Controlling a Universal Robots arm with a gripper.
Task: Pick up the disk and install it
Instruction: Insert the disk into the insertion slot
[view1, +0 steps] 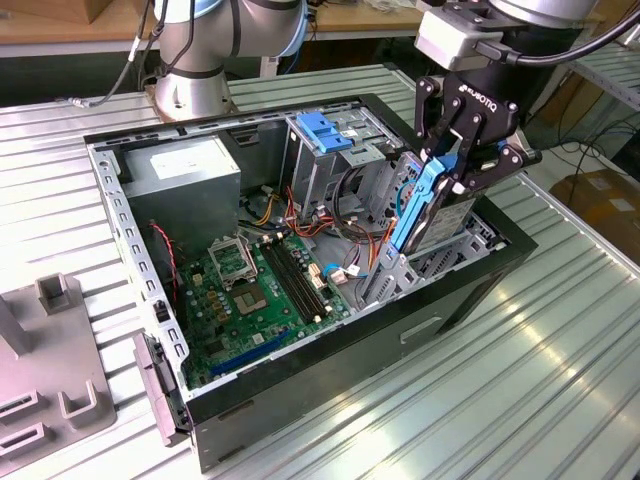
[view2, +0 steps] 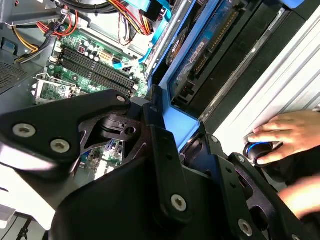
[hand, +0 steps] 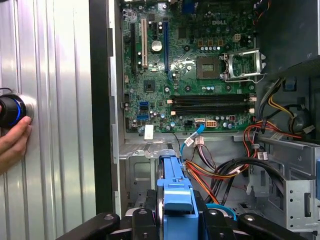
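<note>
The claw (view1: 452, 172) — pointing downward — is clamped on the disk (view1: 424, 208); wrist (view1: 470, 35) overhead.

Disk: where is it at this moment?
The disk is held on edge by the gripper at the exterior view's right end of the open computer case, with the motherboard to its left in that view.

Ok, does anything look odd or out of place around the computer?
Nothing spilled or broken. But a hand rests on a blue-lit knob on the table beside the computer case, close to the gripper holding the disk.
</note>
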